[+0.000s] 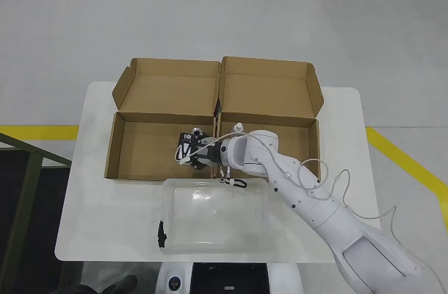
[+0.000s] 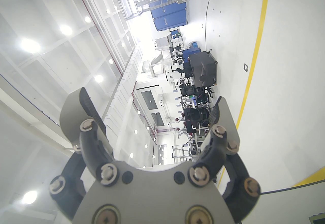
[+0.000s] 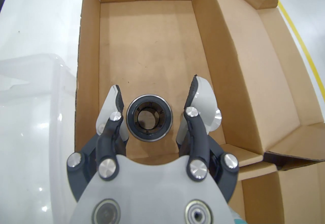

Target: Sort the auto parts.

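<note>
A black, ring-shaped cylindrical part (image 3: 167, 118) rests on the floor of the left cardboard box (image 3: 87, 32), close to its near wall. My right gripper (image 3: 155, 84) hangs open just above it, one finger on each side and neither touching it. From above, the right arm comes in from the lower right and its gripper (image 1: 186, 153) sits over the left box (image 1: 136, 151), covering the part. My left gripper (image 2: 151, 95) is open with nothing in it and points out into the room.
A second open cardboard box (image 1: 283, 136) stands against the left one on its right side, both with lids folded back. A clear plastic bin (image 1: 217, 217) sits near the table's front edge, with a small dark piece (image 1: 161, 237) at its left corner.
</note>
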{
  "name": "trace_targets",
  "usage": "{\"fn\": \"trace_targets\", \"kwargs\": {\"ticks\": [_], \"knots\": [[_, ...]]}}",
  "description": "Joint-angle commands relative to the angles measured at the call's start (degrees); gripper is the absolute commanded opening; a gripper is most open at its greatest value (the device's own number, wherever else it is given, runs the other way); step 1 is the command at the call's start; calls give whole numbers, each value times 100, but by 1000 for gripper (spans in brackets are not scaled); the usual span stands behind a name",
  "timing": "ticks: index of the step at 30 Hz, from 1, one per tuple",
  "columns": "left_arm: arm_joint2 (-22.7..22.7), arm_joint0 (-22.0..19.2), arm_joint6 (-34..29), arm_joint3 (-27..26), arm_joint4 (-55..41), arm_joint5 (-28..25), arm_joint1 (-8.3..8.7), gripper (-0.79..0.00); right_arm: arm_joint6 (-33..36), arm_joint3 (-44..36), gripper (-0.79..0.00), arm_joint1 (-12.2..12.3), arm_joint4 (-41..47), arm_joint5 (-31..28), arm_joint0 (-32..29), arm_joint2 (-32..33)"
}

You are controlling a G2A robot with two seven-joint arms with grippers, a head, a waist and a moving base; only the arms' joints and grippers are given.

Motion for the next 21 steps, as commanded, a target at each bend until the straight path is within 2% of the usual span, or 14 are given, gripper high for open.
{"fn": "trace_targets", "kwargs": {"ticks": [1, 12, 21], "knots": [[0, 0, 0, 0, 0, 0, 0, 0, -3, -224, -308, 29, 7, -47, -47, 92], [0, 0, 0, 0, 0, 0, 0, 0, -38, -1608, -302, 288, -12, -195, -699, 846], [0, 0, 0, 0, 0, 0, 0, 0, -399, -2706, -252, 577, -2, 40, -1875, 1890]]}}
